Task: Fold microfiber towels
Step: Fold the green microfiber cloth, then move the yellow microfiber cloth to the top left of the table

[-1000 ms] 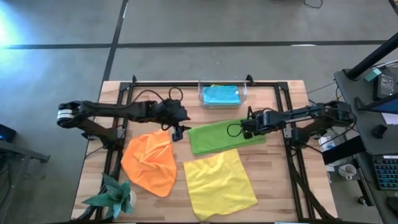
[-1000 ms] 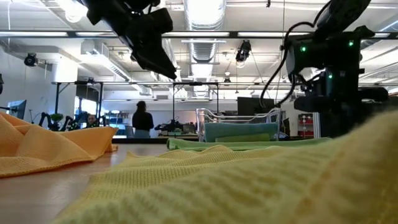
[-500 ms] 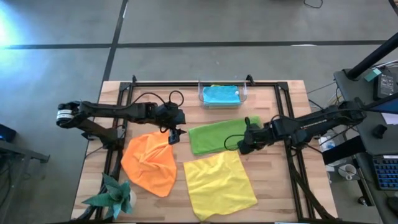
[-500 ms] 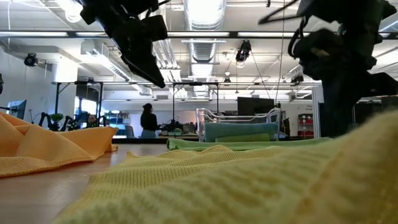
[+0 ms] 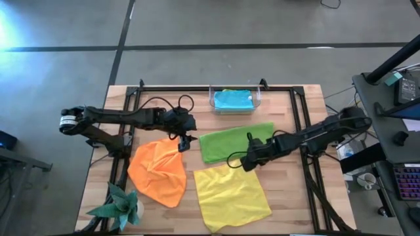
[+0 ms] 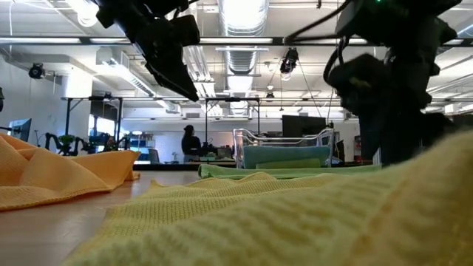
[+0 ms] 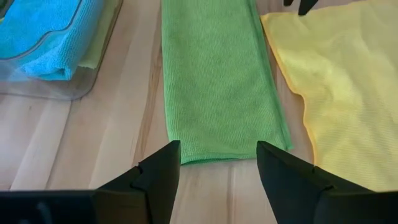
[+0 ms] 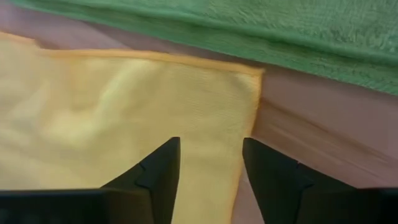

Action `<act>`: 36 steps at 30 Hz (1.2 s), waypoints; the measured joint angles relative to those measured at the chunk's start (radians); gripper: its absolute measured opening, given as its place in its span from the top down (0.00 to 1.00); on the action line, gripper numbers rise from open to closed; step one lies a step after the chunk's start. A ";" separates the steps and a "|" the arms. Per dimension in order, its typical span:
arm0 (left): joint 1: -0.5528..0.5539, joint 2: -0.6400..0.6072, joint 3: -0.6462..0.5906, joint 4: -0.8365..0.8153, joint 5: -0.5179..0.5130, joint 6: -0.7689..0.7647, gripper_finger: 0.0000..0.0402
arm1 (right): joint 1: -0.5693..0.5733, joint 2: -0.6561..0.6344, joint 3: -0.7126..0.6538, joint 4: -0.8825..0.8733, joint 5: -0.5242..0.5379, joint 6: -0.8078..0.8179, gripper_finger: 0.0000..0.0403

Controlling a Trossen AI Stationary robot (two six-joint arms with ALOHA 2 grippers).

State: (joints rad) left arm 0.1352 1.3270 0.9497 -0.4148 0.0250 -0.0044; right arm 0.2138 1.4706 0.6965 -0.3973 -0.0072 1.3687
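Cloth is the whole job here, and it reads as light, limp and a little grippy on wood: the yellow towel [image 5: 232, 191] lies spread nearly flat on the near part of the worktop [image 5: 295, 196], the orange towel [image 5: 158, 170] sits rumpled in soft ridges to its left, the green towel [image 5: 235, 142] lies as a folded strip just beyond the yellow one, and a blue towel [image 5: 232, 99] rests folded in a clear bin [image 5: 256, 98] at the far edge. None of them would hold a shape when lifted; a pinch in the middle would likely bunch the fabric, so a corner or hem looks like the sensible place to take hold. The right gripper [image 8: 210, 163] hovers right over the yellow towel's far right corner, beside the green strip's near edge, its fingers spread with nothing between them; that corner, thin and flush to the wood, probably needs the fingertips pressed down to catch a single layer. The left gripper [image 7: 217, 163] waits above the bare wood between the orange towel and the green strip's left end, fingers wide apart and empty
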 joint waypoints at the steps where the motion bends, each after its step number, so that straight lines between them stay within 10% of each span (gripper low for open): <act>1: 0.000 0.000 0.000 0.001 0.000 0.000 0.51 | 0.000 0.017 0.003 0.001 -0.005 0.005 0.55; 16: 0.000 0.000 0.000 0.006 0.000 0.010 0.51 | -0.003 0.124 0.029 0.012 -0.028 0.059 0.56; 36: 0.000 -0.005 0.001 -0.009 0.000 0.011 0.51 | -0.009 0.131 0.019 0.101 -0.017 -0.006 0.98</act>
State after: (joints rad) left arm 0.1349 1.3216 0.9507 -0.4234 0.0254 0.0071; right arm 0.2047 1.6017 0.7152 -0.2963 -0.0244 1.3630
